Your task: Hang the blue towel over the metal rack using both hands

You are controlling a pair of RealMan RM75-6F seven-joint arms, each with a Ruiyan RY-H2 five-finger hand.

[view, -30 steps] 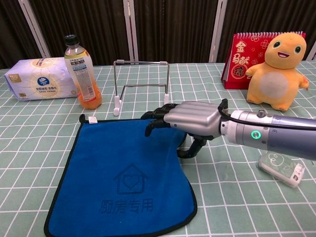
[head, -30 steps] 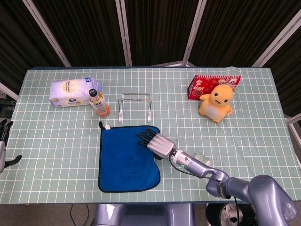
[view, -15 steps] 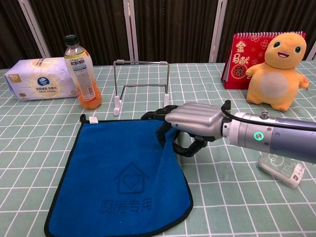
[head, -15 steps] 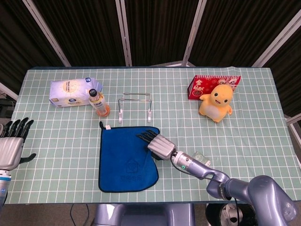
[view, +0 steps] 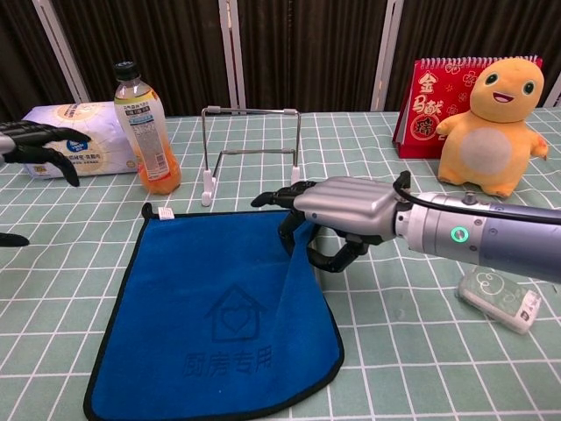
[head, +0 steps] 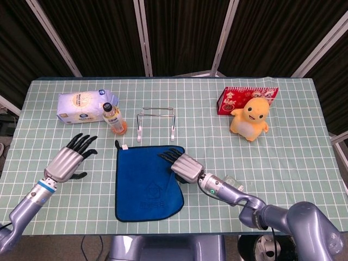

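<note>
Head view: I see the blue towel [head: 145, 183] lying flat on the bench [head: 293, 157] just in front of the metal rack [head: 156, 123], my left hand [head: 69, 159] left of it with fingers spread, holding nothing. Chest view: my right hand [view: 346, 215] has its fingers [view: 289, 226] curled on the towel's far right corner, lifting that edge.

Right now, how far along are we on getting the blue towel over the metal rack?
Early. Done: the right hand pinches the blue towel at its far right corner, with the edge bunched under its fingers. In hand: the left hand, fingers spread, is left of the towel and holds nothing. Left: gripping the far left corner, lifting, and draping; the metal rack stands bare beyond the towel, which lies mostly flat on the table.
</note>
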